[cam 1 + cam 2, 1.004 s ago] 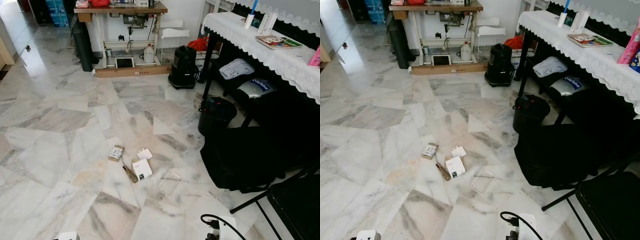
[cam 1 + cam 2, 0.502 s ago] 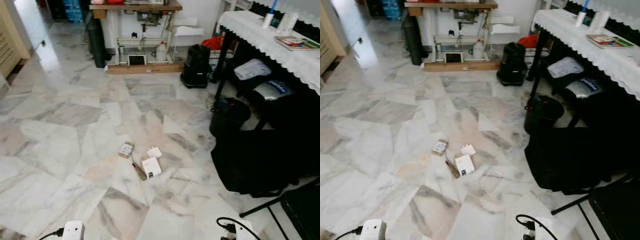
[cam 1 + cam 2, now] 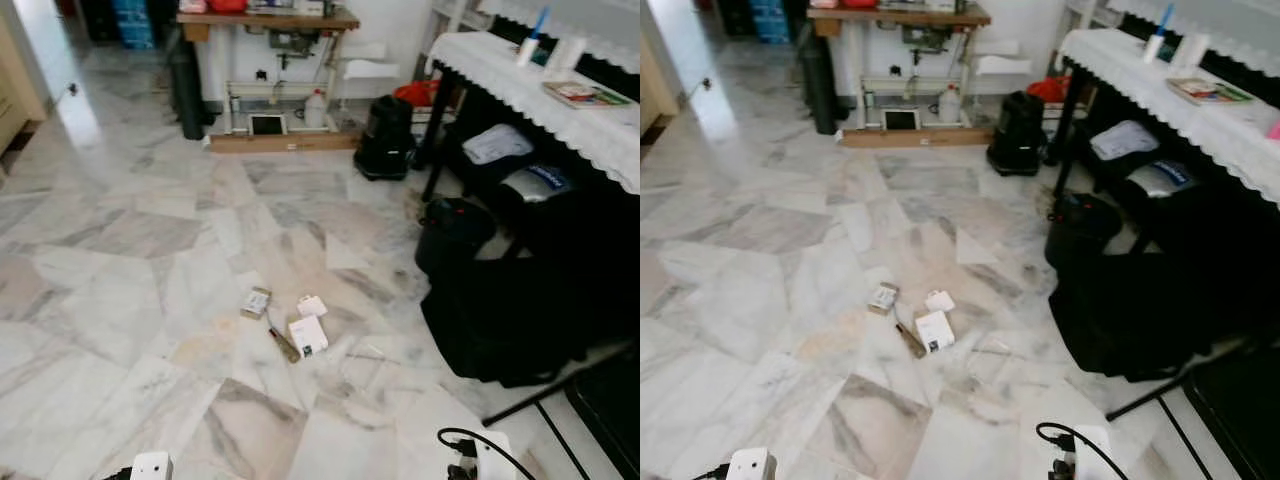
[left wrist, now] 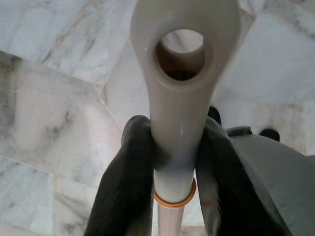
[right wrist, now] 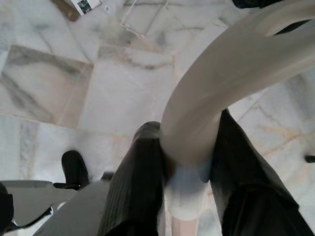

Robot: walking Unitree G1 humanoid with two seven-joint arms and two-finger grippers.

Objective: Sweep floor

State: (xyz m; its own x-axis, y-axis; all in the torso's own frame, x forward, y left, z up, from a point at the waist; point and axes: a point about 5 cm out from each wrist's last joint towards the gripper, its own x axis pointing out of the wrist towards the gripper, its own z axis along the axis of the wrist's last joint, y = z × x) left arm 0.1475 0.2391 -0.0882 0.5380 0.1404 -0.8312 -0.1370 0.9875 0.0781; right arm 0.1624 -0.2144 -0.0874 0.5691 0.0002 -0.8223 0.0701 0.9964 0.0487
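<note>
A: What do the end effectors hold?
B: Left end effector point(image 4: 172, 162) pinches a cream handle point(image 4: 179, 73); right end effector point(image 5: 184, 172) clamps another pale handle point(image 5: 226, 78).
A: And the litter?
B: Small boxes point(image 3: 295, 325) lie on the marble floor point(image 3: 120, 250) at twelve o'clock, close together, roughly midway between both arms.

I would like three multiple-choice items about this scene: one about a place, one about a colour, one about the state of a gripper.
1. Where does the litter lie?
A. on the marble floor
B. on the white-clothed table
C. inside the black bin

2. What colour is the handle in the left gripper?
A. red
B. cream
C. blue

3. How is the right gripper?
A. open over the floor
B. shut on a cream handle
C. shut on a cloth

Key:
1 A, the small boxes lie on the tiles, left of the bin.
2 B, the left wrist view shows cream plastic.
3 B, both fingers press the handle.
</note>
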